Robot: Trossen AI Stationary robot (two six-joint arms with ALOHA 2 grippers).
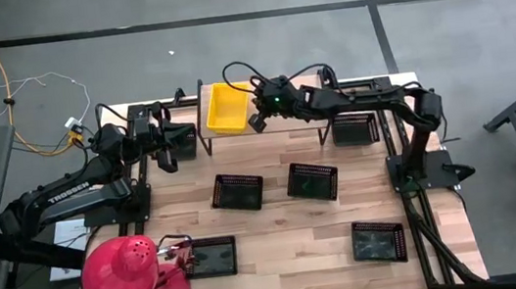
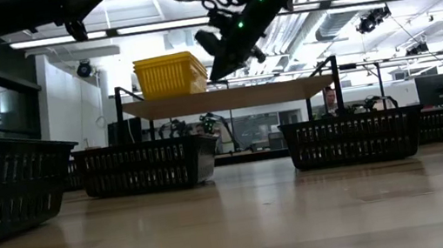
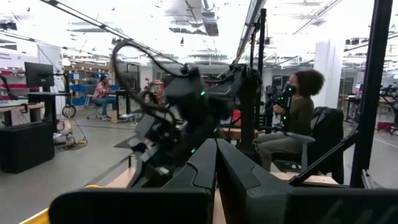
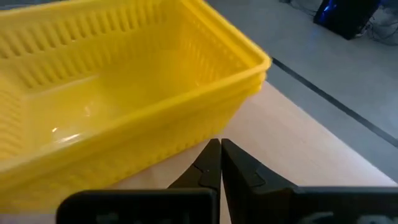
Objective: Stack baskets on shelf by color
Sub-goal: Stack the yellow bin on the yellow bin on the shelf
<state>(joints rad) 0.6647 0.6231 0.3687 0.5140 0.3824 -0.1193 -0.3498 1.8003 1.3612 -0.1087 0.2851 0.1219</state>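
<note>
yellow basket (image 4: 124,106) on shelf (image 4: 298,155), just beyond right gripper (image 4: 221,163), untouched.

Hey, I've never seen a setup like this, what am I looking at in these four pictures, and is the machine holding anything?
It is a robot with two dark arms at a wooden table, each ending in a two-finger gripper. One picture looks straight down, one looks level from the tabletop, and two come from cameras on the arms' wrists.

A low wooden shelf stands at the far edge with yellow baskets stacked on its left end. Black baskets lie around the table, for example one near the middle. A red dome-shaped object sits at the near left corner.

The right gripper is beside the yellow baskets, shut and empty. The left gripper waits at the shelf's left end, also shut and empty.
</note>
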